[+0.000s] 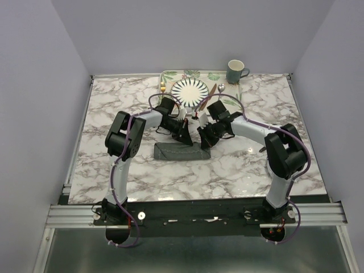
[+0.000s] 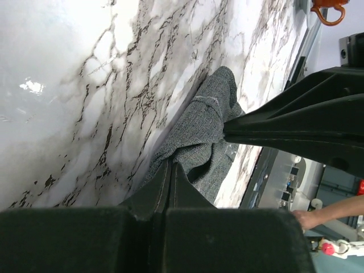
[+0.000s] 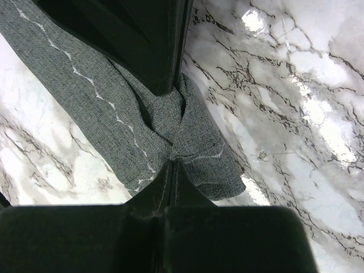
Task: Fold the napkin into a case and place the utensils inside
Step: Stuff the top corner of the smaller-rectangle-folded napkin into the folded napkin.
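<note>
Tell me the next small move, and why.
Probably open the left pincer to let go of the napkin and draw it back, leaving the napkin where it lies: the left pincer and right pincer are each shut on the dark grey cloth napkin, which lies as a bunched, half-folded strip.

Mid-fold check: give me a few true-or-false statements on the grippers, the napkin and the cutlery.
1. The left gripper and right gripper are both shut on the napkin. True.
2. The napkin lies spread out as a flat square. False: it is gathered into a long narrow strip.
3. The fork, knife and spoon are inside the napkin. False: they lie beside the plate.
4. The mug stands upright beyond the plate, to its right. True.
</note>
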Controlling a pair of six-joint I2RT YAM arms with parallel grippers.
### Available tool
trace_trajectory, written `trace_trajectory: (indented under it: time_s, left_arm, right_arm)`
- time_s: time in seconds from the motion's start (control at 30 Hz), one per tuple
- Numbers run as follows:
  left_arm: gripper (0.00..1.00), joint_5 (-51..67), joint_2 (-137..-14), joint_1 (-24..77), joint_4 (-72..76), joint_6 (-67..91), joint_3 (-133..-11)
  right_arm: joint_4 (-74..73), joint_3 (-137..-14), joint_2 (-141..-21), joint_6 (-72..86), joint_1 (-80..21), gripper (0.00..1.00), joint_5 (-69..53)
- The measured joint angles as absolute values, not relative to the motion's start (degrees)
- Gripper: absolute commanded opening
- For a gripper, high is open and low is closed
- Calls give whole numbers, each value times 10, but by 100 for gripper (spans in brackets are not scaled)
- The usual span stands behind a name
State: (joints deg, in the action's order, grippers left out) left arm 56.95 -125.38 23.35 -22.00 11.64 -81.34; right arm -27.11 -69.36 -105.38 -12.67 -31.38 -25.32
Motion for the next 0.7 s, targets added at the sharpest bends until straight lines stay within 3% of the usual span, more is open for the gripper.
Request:
trace_trajectory:
  time_s: [0.27,0.43,0.7]
  left_arm:
    - [46,569,-1252,221,-163,194,-798]
    - [48,568,-1188,178,-82,257,-725]
    - [50,569,-1035,121,-70,259,-644]
  right_arm:
    - [-289,-716,-1083,-132,-314,1,-253]
    - [-301,-728,-1091,-137,-314,1,-252]
    - [-306,-729,-1092,-136,-314,1,-253]
